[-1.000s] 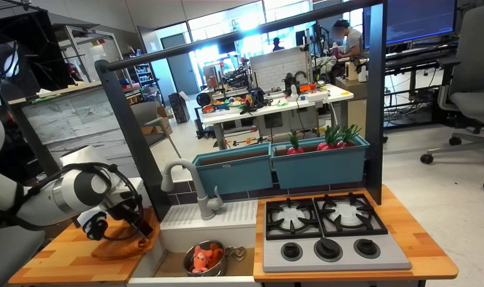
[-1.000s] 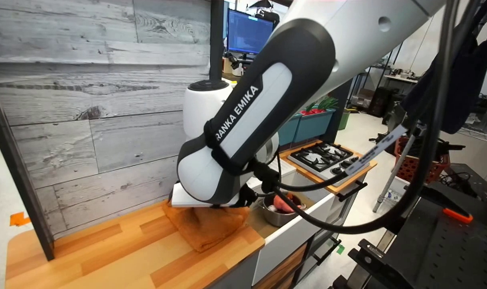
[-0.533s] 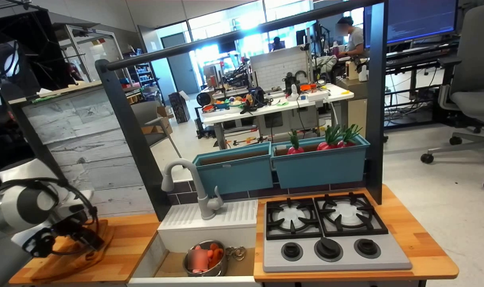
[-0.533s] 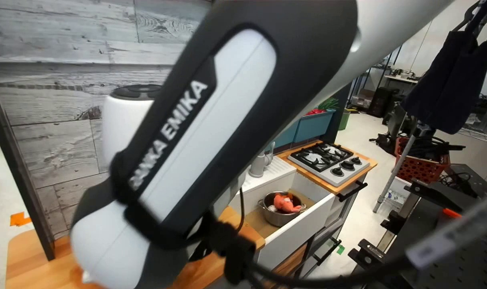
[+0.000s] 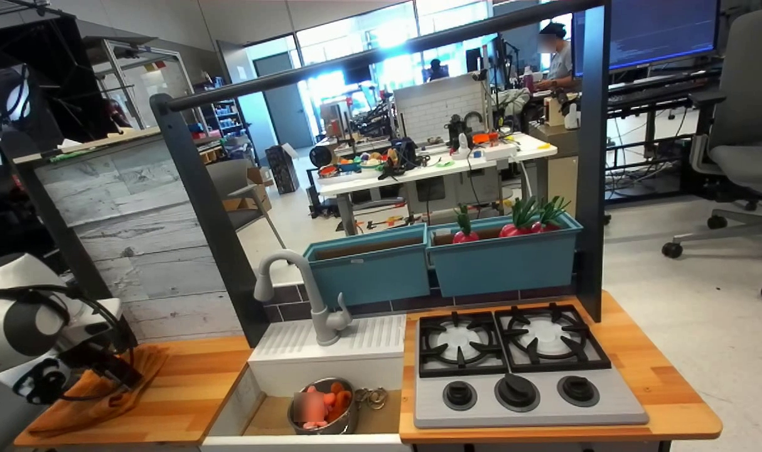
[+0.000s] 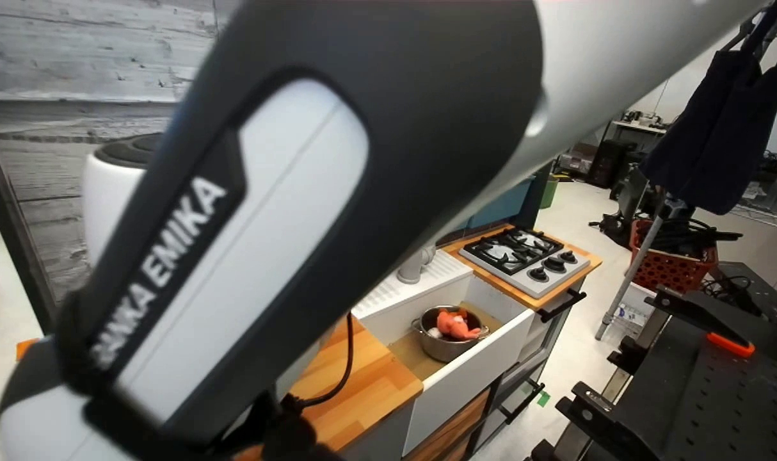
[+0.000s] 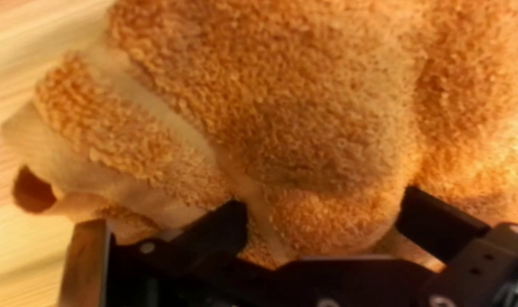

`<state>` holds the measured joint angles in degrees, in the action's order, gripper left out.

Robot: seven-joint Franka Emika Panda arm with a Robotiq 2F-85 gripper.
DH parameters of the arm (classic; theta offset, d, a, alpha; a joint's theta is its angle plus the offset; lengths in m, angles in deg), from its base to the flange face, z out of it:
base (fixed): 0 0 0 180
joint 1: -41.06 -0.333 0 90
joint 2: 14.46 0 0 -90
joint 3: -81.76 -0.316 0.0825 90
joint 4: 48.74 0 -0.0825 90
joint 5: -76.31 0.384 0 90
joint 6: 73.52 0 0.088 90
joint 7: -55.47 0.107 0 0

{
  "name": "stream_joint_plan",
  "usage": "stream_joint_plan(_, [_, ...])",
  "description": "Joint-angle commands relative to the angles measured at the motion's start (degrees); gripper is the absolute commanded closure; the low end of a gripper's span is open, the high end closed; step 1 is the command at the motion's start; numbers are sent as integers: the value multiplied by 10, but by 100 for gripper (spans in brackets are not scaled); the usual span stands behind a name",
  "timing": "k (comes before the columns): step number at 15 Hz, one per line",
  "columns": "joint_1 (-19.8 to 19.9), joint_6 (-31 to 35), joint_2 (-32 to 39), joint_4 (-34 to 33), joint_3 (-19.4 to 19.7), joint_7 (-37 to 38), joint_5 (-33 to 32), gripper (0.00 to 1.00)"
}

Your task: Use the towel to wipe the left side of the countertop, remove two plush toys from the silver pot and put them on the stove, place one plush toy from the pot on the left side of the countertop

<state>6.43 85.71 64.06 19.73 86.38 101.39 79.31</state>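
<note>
The orange-tan towel (image 5: 89, 402) lies bunched on the left side of the wooden countertop (image 5: 199, 370). My gripper (image 5: 130, 380) is down on it. In the wrist view the towel (image 7: 293, 94) fills most of the picture, and a fold of it rises between the widely spread fingers (image 7: 225, 226) of the gripper (image 7: 324, 204). In the sink stands the silver pot (image 5: 338, 428), seen in both exterior views. It holds a coral-red plush toy (image 6: 456, 325) and a more orange plush toy (image 5: 339, 402) beside it. The stove (image 5: 481, 419) is at right.
The pot shares the white sink (image 5: 324, 370) with some metal rings (image 5: 372, 399). A grey faucet (image 5: 321, 320) rises behind it, below teal planters (image 5: 368, 276). A dark post (image 5: 208, 226) and wood-plank wall (image 5: 161, 263) bound the countertop's back. My arm (image 6: 286, 211) blocks much of an exterior view.
My gripper and the towel have moved left together, from beside the sink to the far left of the countertop. Bare wood now shows by the sink. The pot has stayed put.
</note>
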Motion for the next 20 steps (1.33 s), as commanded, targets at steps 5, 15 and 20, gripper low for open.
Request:
stream_joint_plan(5, [93,-44,-39,109,5,4,35,0])
stream_joint_plan(15, [59,-41,-2,29,-36,-8,24,0])
stream_joint_plan(20, [14,-60,46,-73,-12,22,20,0])
